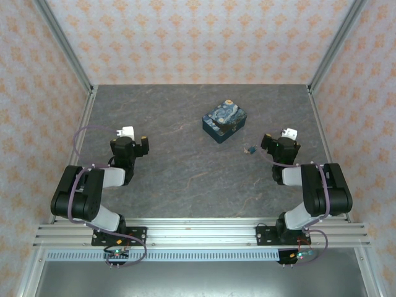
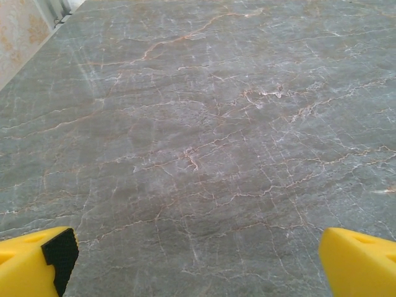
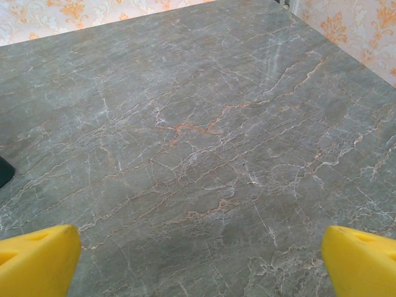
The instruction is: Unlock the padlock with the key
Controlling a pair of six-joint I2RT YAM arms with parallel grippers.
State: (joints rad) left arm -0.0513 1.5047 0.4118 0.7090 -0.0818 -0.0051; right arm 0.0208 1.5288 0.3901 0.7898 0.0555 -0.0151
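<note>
Left gripper (image 2: 198,266), right gripper (image 3: 198,263): jaws wide apart, empty. Small pale metal key (image 1: 250,149), seemingly, 5 o'clock of dark-blue starry box (image 1: 224,119).

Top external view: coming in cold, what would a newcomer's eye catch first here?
The dark blue starry box stands out first, sitting right of centre on the grey marbled table. Next, a tiny object, likely the key, lies on the table just near-right of the box, close to the right gripper. Both the left gripper and the right one have open jaws, holding nothing.
</note>
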